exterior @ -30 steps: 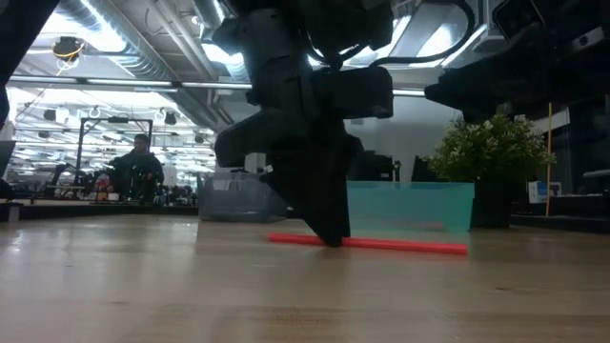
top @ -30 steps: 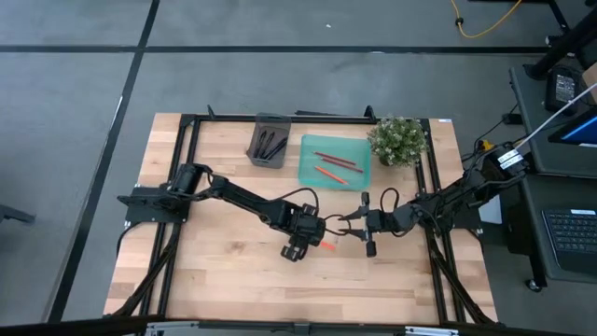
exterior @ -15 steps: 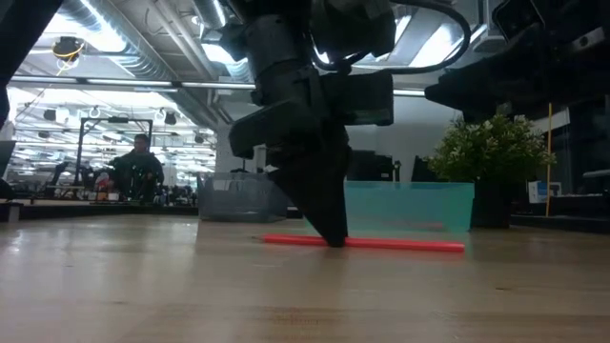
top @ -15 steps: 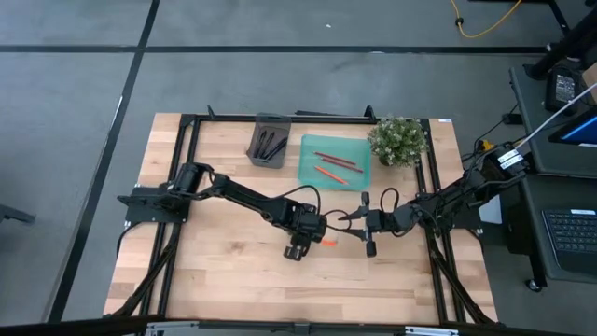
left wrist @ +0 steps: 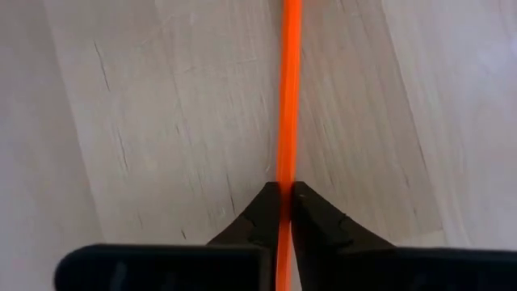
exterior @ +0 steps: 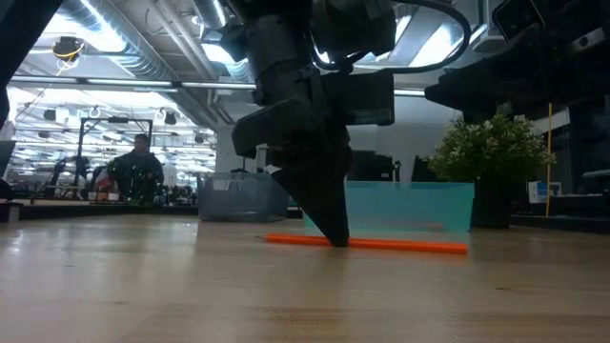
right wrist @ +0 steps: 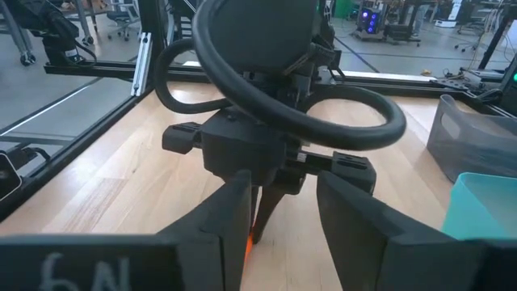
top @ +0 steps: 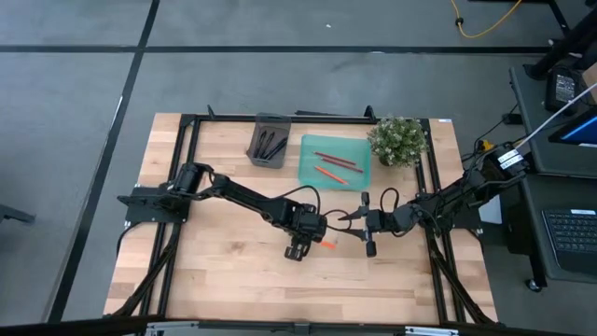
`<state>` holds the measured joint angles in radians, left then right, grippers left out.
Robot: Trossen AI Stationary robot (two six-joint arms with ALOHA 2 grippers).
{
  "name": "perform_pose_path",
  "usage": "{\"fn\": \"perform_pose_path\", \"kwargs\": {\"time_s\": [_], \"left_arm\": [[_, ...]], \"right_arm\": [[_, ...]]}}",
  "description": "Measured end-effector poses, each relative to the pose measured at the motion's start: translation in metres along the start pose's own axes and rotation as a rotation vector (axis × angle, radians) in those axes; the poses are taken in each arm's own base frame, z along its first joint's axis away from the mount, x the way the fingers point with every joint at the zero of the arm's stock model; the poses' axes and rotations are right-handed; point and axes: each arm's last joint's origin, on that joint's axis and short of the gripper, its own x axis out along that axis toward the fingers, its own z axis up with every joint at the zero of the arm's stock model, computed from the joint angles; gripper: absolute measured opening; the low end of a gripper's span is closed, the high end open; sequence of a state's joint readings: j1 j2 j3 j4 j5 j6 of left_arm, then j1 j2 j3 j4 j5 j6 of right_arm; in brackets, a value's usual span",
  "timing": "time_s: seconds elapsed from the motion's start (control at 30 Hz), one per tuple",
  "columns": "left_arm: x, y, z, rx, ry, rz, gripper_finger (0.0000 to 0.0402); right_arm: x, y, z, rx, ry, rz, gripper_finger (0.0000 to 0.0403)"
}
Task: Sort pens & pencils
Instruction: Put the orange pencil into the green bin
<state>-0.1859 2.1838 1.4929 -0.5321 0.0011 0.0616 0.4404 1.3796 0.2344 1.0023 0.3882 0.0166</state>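
Note:
An orange pencil [exterior: 410, 245] lies flat on the wooden table near its middle, running left to right. My left gripper [exterior: 337, 240] points steeply down at it and is shut on it. My right gripper [top: 362, 224] hovers just to the right, level and open, facing the left gripper with nothing between its fingers. Black pens lie in the grey tray [top: 269, 142] at the back. Red and orange pencils lie in the teal tray [top: 334, 161] beside it. My left gripper pinches the pencil's shaft [left wrist: 287, 174] between its two fingertips, about a third of the way in from its left end. The fingers come from above, slanting down, and lie across the pencil. The pencil rests level on the table.
A potted plant [top: 398, 138] stands at the back right, next to the teal tray. A black frame [top: 191, 149] runs along the table's left, right and far sides. Bare wood lies in front of both grippers. A person [exterior: 136, 170] sits far behind the table.
My left gripper's fingers have shut on the orange pencil, and its wrist has rolled a little. The pencil stays flat on the table.

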Motion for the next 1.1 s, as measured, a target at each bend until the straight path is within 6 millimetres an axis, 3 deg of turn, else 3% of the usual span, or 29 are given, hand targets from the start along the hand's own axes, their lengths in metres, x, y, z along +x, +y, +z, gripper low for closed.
{"fn": "perform_pose_path", "kwargs": {"time_s": [0.23, 1.1], "left_arm": [[-0.002, 0.000, 0.000, 0.000, -0.006, -0.019, 0.0012], [-0.055, -0.001, -0.002, 0.019, 0.016, 0.063, 0.0010]], "right_arm": [[0.000, 0.000, 0.000, 0.003, 0.004, 0.000, 0.0145], [0.000, 0.000, -0.005, -0.022, 0.052, -0.012, 0.0145]]}}
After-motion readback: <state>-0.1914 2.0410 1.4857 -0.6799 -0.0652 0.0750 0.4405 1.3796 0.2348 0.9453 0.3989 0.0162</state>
